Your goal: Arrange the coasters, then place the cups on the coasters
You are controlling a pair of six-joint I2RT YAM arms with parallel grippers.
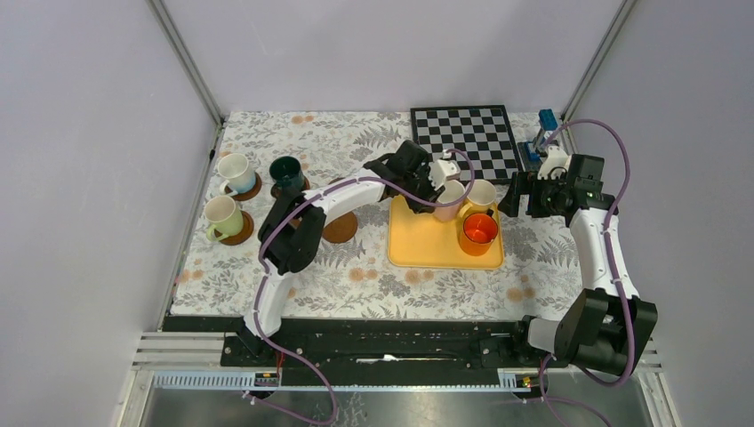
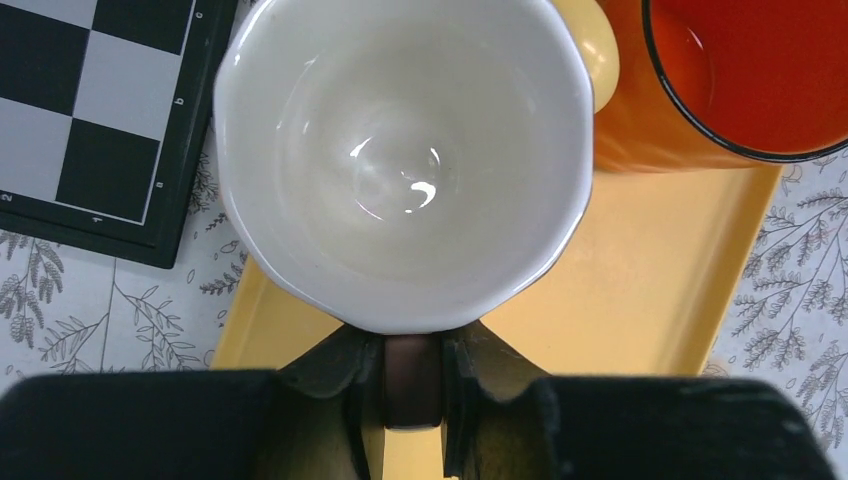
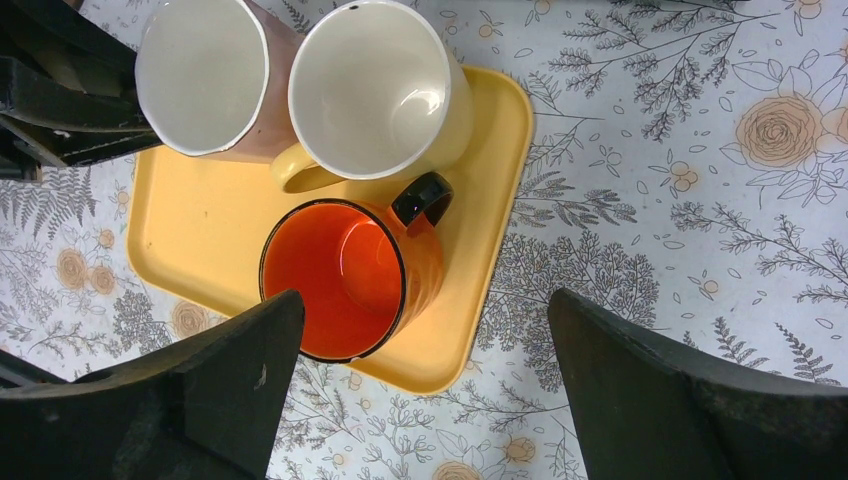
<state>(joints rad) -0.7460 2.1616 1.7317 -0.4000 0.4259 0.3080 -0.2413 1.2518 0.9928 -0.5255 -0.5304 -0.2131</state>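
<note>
Left gripper (image 2: 410, 368) clamps the pink cup (image 2: 400, 160) by its handle on the yellow tray (image 2: 640, 290). The bare coaster (image 1: 341, 229) lies at eight o'clock overhead, nearer this arm. Right gripper (image 3: 425, 325) hangs open.

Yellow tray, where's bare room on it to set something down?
The yellow tray is bare in its near-left half, bordered by the pink cup behind and the orange cup on the right. The far-right corner is crowded with those plus the cream cup.
</note>
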